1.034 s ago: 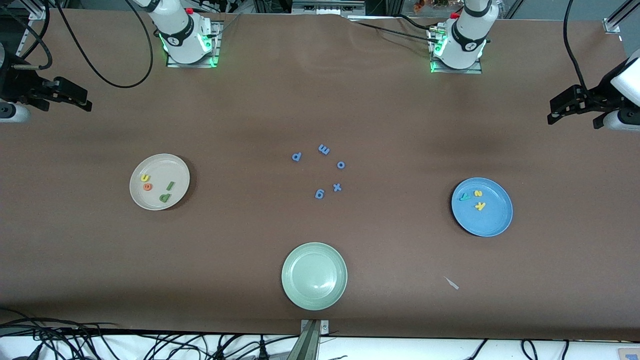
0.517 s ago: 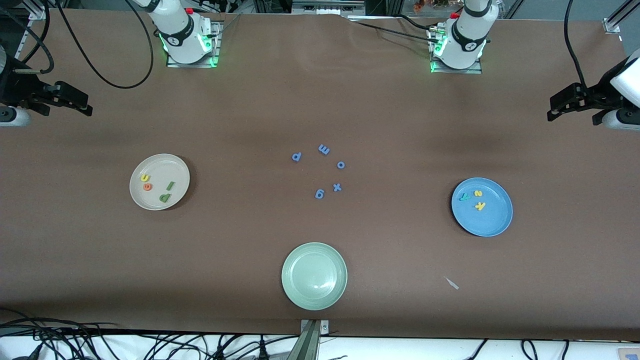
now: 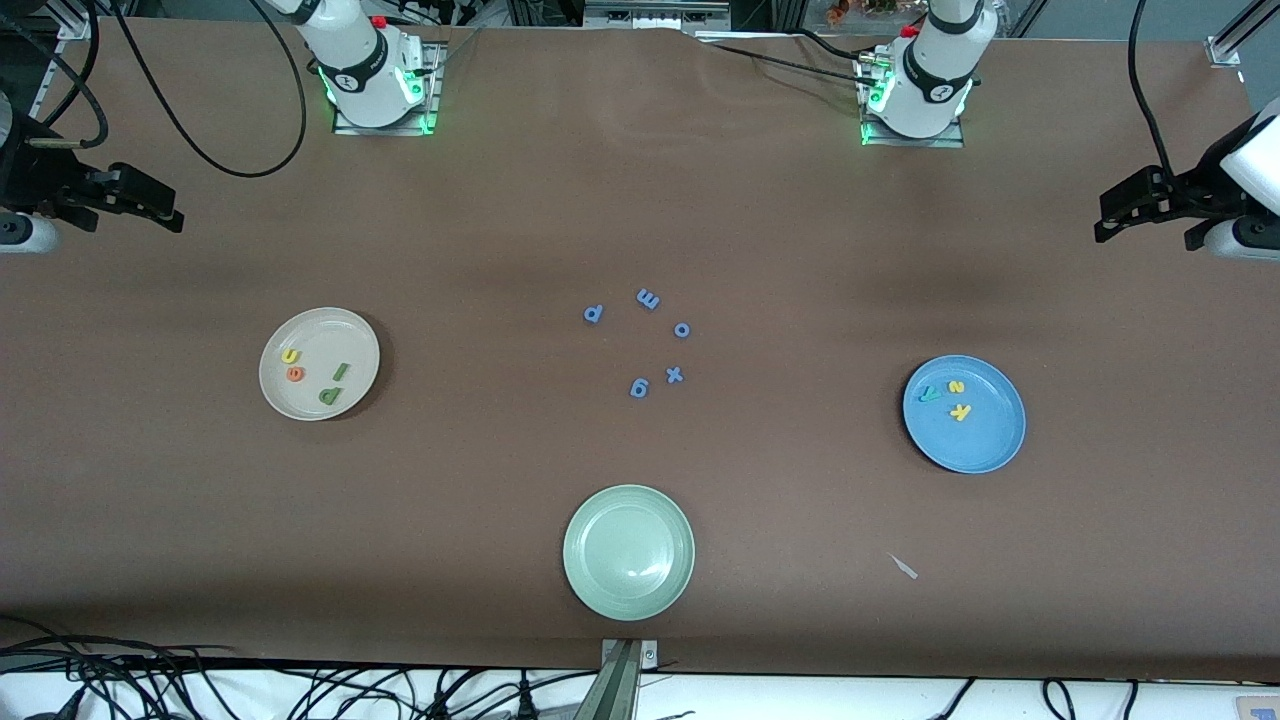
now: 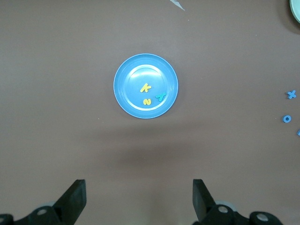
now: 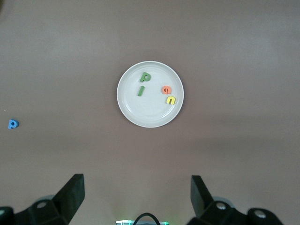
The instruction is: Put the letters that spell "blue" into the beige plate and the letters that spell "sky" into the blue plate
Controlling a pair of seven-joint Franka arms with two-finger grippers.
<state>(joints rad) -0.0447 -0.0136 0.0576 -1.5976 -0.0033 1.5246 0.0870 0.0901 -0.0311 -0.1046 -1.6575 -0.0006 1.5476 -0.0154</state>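
Three plates sit on my brown table (image 3: 200,520). Nearest the front camera's edge, about midway along, is the pale green plate (image 3: 629,552), with a small pale scrap (image 3: 904,567) lying toward the left arm's end. Farther in, the blue plate (image 3: 964,413) near the left arm's end holds the yellow z (image 3: 956,387), yellow k (image 3: 960,411) and teal y (image 3: 930,393). The beige plate (image 3: 319,363) near the right arm's end holds the dark green p (image 3: 330,396), green l (image 3: 340,372), orange e (image 3: 294,374) and yellow u (image 3: 290,356). Between those two plates, mid-table, I see five blue letters (image 3: 640,340) in a loose ring. Both arms wait: the left gripper (image 4: 138,199) hangs over bare table beside the blue plate, jaws wide apart and empty; the right gripper (image 5: 136,197) likewise by the beige plate.
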